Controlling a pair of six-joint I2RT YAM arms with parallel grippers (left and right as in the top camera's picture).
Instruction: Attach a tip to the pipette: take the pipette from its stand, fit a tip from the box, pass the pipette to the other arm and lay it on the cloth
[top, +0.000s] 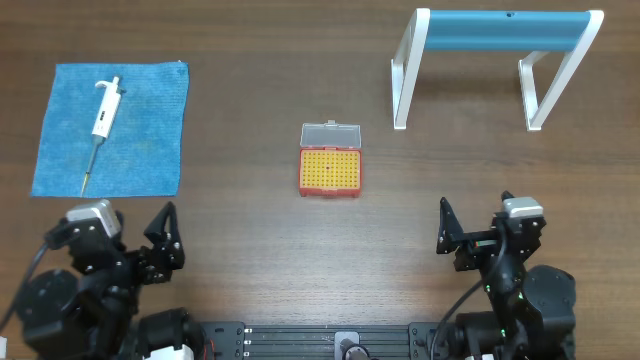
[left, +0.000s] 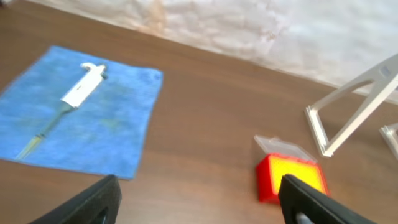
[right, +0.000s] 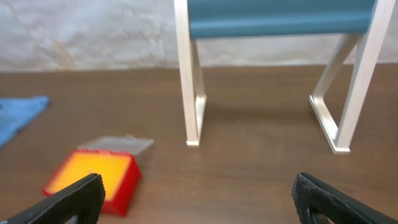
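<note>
From above, the blue cloth (top: 140, 150) lies in the upper left of the frame on the brown table (top: 250, 260); the pipette (top: 103, 115) rests on the cloth, its white head toward the top and its thin end pointing to the lower left; the red tip box (top: 330, 172) sits near the centre with its clear lid folded back; the white-legged stand (top: 495, 40) with its blue bar stands at the upper right; the left fingers (top: 172, 238) at the lower left and the right fingers (top: 445, 228) at the lower right are both spread open and hold nothing. The left wrist view shows its fingers (left: 93, 202) wide apart above bare table, with the cloth and pipette beyond them and the box well apart from the cloth; the right wrist view shows its fingers (right: 74, 199) parted, with the box and stand beyond.
</note>
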